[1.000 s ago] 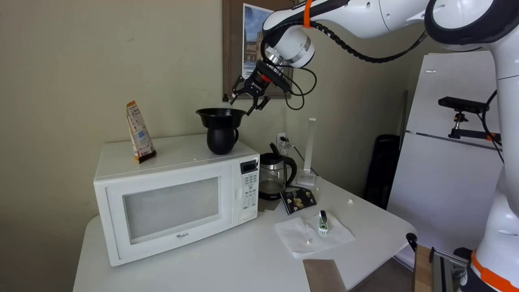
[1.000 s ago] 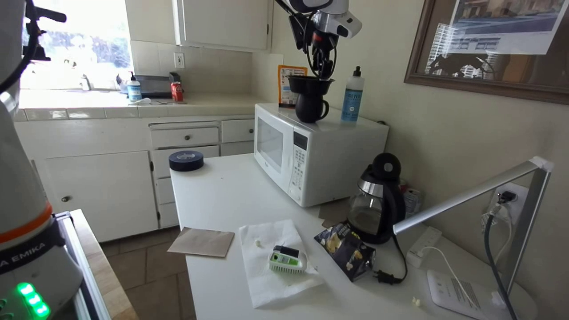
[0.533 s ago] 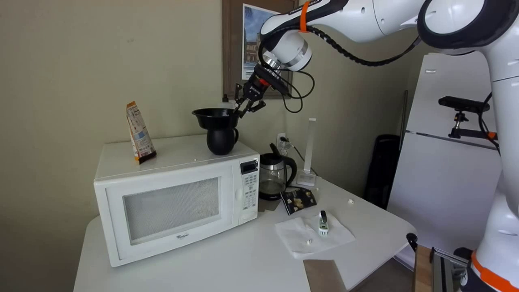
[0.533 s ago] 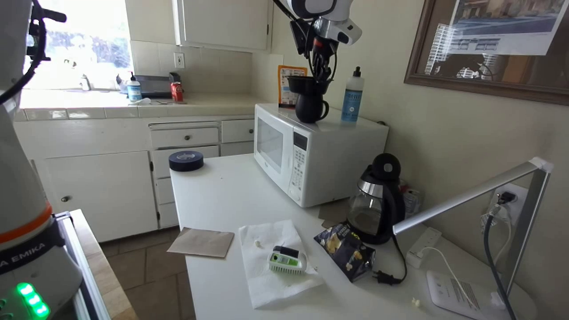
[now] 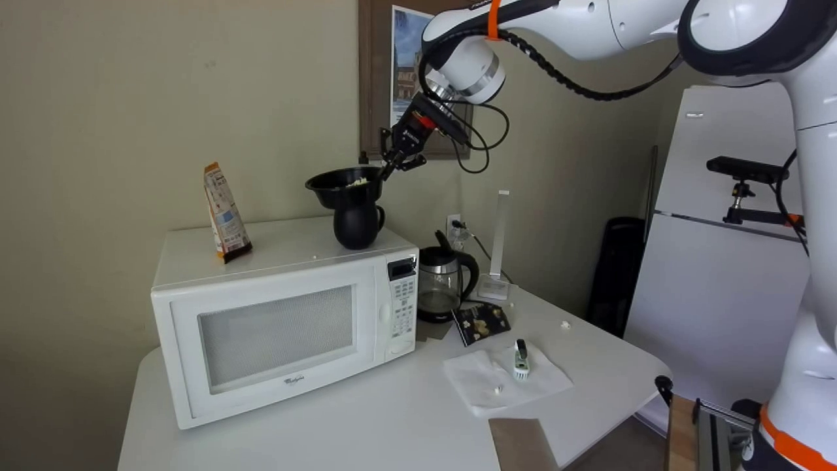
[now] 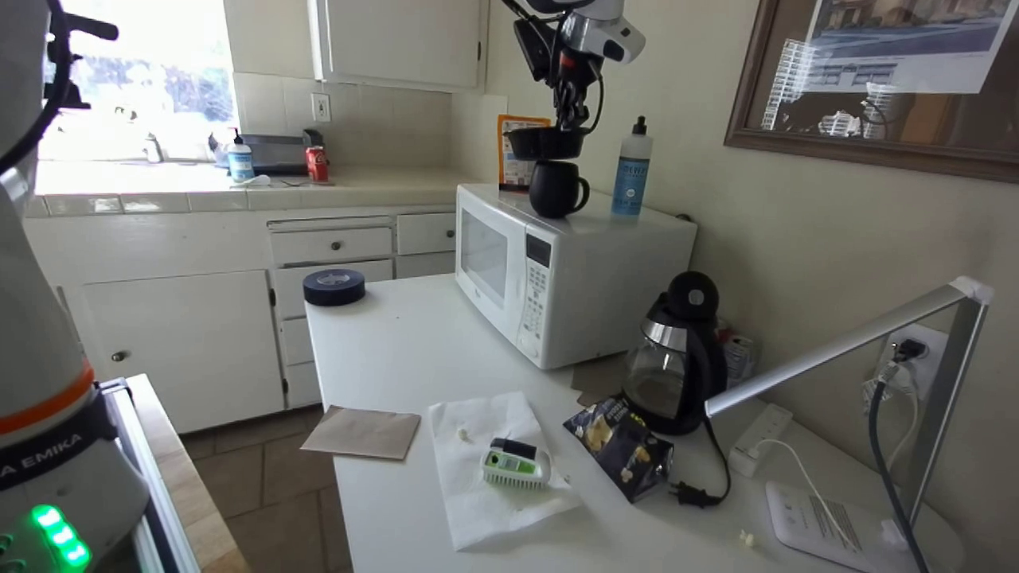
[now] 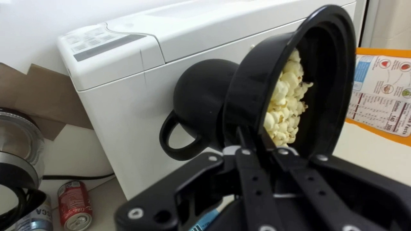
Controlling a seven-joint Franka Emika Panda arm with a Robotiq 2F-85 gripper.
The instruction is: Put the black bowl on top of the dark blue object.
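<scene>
The black bowl (image 5: 341, 191), with popcorn in it, leans just above a black mug (image 5: 356, 227) on the microwave. My gripper (image 7: 255, 136) is shut on the bowl's rim, one finger on the outer wall and one on the inner side. In the wrist view the bowl (image 7: 249, 86) appears beside the round mug (image 7: 202, 96); whether its base still touches the mug I cannot tell. The dark blue object, a round roll like tape (image 6: 334, 294), lies at the table's far corner in an exterior view.
The mug stands on the white microwave (image 6: 605, 278), alongside a soap bottle (image 6: 629, 183) and an orange-edged bag (image 5: 225, 212). A glass kettle (image 6: 669, 358), a lamp (image 6: 844, 350), a black snack bag (image 6: 621, 450) and a brush on a paper towel (image 6: 470, 509) occupy the table.
The fingers have come together on the bowl's rim. The bowl has lifted slightly and tipped, so its popcorn now shows, and it has shifted a little away from the arm's side. The mug stayed put.
</scene>
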